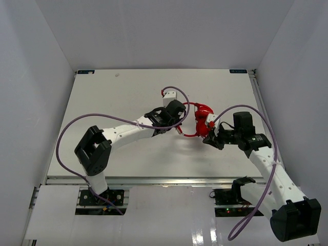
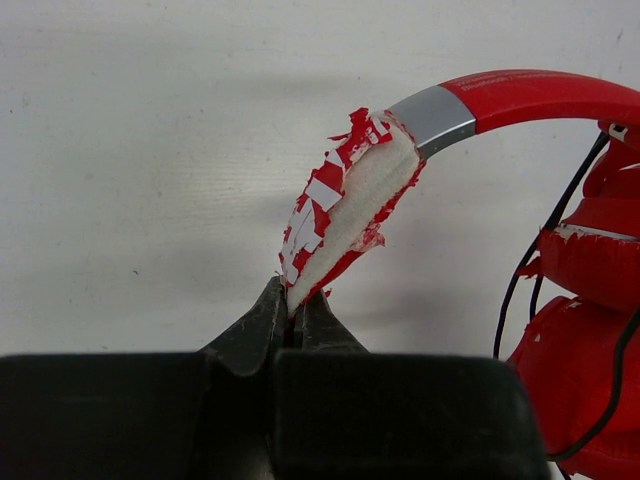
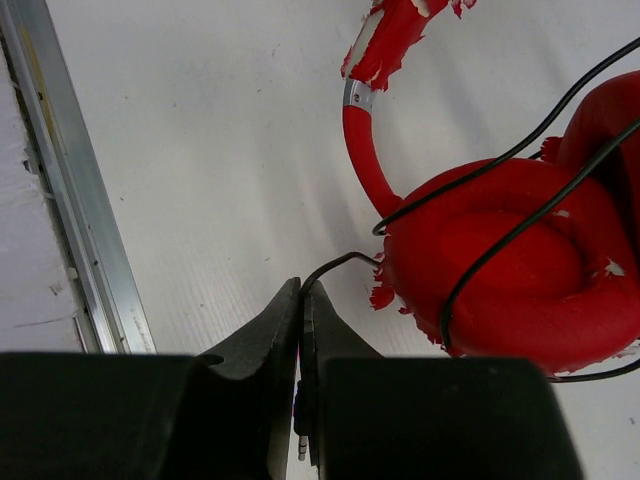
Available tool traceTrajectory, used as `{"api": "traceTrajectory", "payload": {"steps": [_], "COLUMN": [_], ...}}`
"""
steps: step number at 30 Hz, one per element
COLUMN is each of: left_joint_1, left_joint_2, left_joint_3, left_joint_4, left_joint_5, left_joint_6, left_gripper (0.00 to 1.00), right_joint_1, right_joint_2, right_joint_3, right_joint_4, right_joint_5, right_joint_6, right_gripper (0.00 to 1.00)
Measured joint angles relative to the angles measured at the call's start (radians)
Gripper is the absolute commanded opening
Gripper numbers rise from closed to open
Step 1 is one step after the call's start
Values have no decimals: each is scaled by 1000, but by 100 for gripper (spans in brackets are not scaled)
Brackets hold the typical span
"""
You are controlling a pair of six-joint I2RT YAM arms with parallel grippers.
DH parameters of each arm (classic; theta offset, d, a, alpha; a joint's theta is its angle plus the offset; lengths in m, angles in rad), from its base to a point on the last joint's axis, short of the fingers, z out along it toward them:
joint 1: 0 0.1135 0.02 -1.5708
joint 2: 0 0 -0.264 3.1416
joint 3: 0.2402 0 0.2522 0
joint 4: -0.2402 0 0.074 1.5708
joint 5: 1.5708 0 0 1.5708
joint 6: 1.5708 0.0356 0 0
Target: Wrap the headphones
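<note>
- The headphones are held up right of centre above the table, between both arms.
- The left pincer is clenched on the frayed, foam-baring middle of the headband.
- The right pincer is clenched on the thin black cable, just beside an earcup that the cable crosses.

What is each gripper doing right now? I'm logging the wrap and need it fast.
Left gripper: closed on the torn middle of the headband.
Right gripper: closed on the thin black cable.
</note>
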Motion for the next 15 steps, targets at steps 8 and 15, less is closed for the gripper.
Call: {"api": "traceTrajectory", "payload": {"steps": [8,15], "left_joint_1": [16,47], "left_joint_2": [56,150], "left_joint_3": [-31,-39], "left_joint_4": [-16,-22], "left_joint_5": [55,148], "left_joint_6": [-21,-2], "left_gripper": [0,0], "right_joint_1": [20,31], "right_joint_2": [136,282], "right_joint_3": [-50,-34], "right_joint_4": [113,177], "right_joint_5": [-4,-4], "right_joint_6": [92,138], "right_gripper": [8,12]}}
